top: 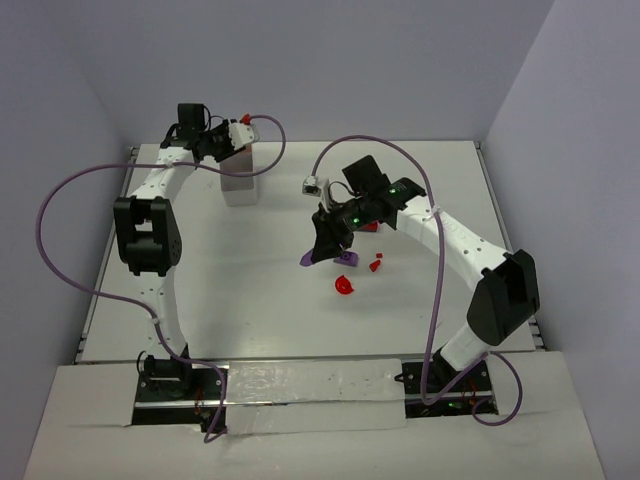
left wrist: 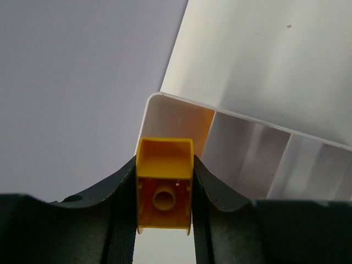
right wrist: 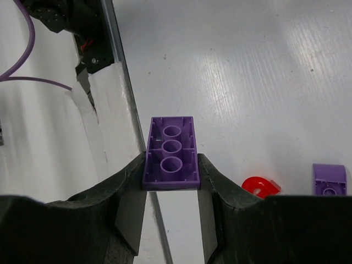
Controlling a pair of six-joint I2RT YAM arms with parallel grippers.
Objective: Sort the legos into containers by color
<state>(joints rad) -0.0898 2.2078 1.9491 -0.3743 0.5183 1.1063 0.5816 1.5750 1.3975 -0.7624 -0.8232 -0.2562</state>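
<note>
Left claw (left wrist: 165,190): small brick (left wrist: 164,181) between its fingers, tray (left wrist: 242,148) end compartment just ahead. Right claw (right wrist: 171,170): long brick (right wrist: 170,151) between its fingers, over the table (right wrist: 247,66). Curved piece (right wrist: 260,186) lies to that claw's right, another piece (right wrist: 330,179) beyond it.

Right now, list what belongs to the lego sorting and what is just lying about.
Belongs to the job:
yellow brick in the left gripper
white tray
purple brick in the right gripper
loose purple piece
red curved piece
small red piece

Just there:
purple cables
white sheet between the arm bases
</note>
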